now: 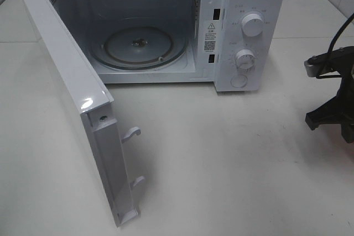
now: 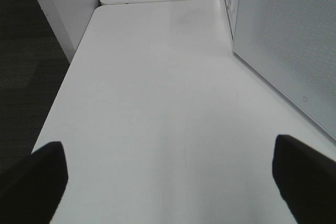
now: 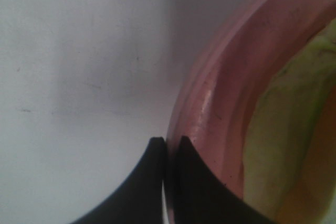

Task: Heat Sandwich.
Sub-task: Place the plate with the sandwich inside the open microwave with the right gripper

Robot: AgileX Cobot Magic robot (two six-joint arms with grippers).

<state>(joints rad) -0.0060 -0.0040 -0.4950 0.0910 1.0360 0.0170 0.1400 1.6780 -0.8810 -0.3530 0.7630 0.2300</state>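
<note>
1. Exterior high view: you have one microwave [image 1: 257, 4] at the far side of the tabletop [image 1: 221, 164]. Its one door [image 1: 66, 81] is swung open toward the near left, and one glass turntable [image 1: 138, 48] sits bare inside. The right panel carries an upper knob [image 1: 253, 26], a lower knob [image 1: 244, 58] and one round button [image 1: 238, 81]. Only the right arm [image 1: 334, 92] shows, at the right edge. Its tip, most of the plate and the sandwich lie outside this view.
2. Left wrist view: your left end effector [image 2: 168, 182] is spread wide and holds nothing. It hangs over bare tabletop just left of the open door.
3. Right wrist view: your right end effector [image 3: 168, 141] is pressed together on the rim of the one pink plate [image 3: 226, 93], and the rim's edge runs into the seam between the fingers. The one sandwich [image 3: 283, 145] lies on that plate, just inside the rim. You cannot tell whether the plate is lifted or resting.
4. The step in hand looks like carrying the plate into the microwave. Hold it level so the sandwich does not slide, and approach from the right of the door. Centre the plate on the turntable before you let go. A pinch on a thin rim may let the plate tip, so move slowly.
</note>
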